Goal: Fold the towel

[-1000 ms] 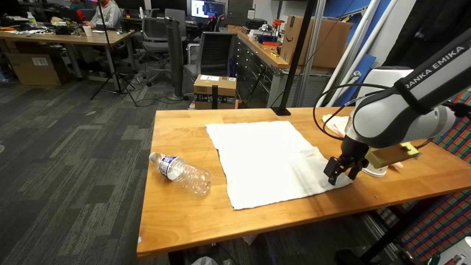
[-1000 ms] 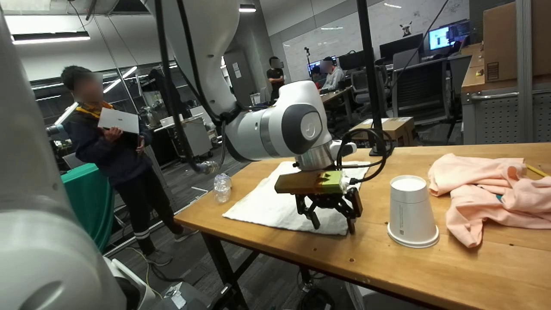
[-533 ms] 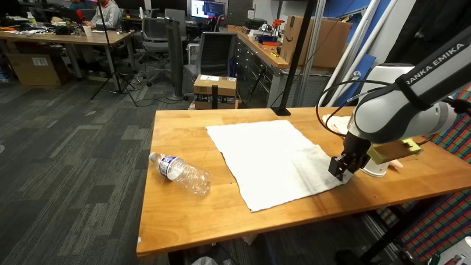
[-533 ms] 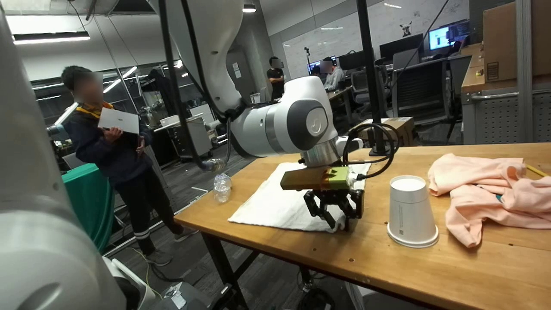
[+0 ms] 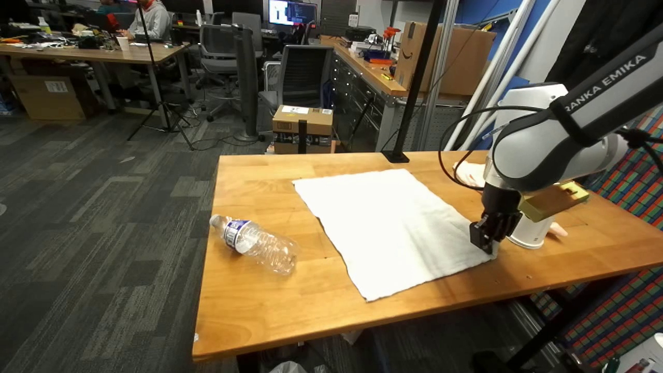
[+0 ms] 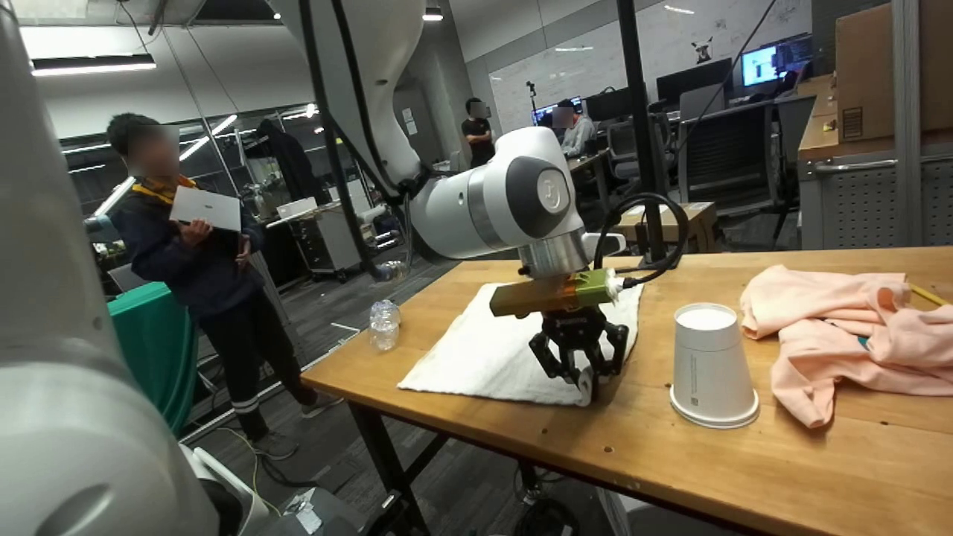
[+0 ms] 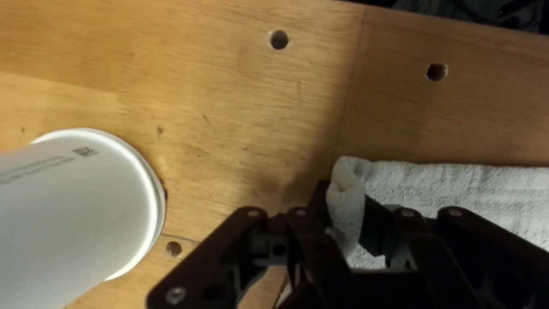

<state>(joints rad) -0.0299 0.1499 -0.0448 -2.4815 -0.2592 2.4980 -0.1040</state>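
The white towel (image 5: 383, 228) lies spread flat over the table, with one corner raised slightly where I hold it. My gripper (image 5: 489, 247) is at that corner, low over the tabletop, as both exterior views show. In the wrist view a bunched fold of the towel (image 7: 454, 184) sticks up between the two dark fingertips, and the gripper (image 7: 345, 219) is shut on it. From an exterior view the pinched bit shows as a small white roll below the gripper (image 6: 588, 383). The part deep between the fingers is hidden.
An upturned white cup (image 6: 711, 365) stands close beside the gripper. Past it lies a peach cloth (image 6: 856, 335). A clear plastic bottle (image 5: 259, 246) lies on its side beside the towel. A black post (image 5: 414, 88) rises from the table's far edge.
The jaws have come together on the towel's corner. In an exterior view the towel's near-left corner has slid to the right, and the arm has shifted slightly.
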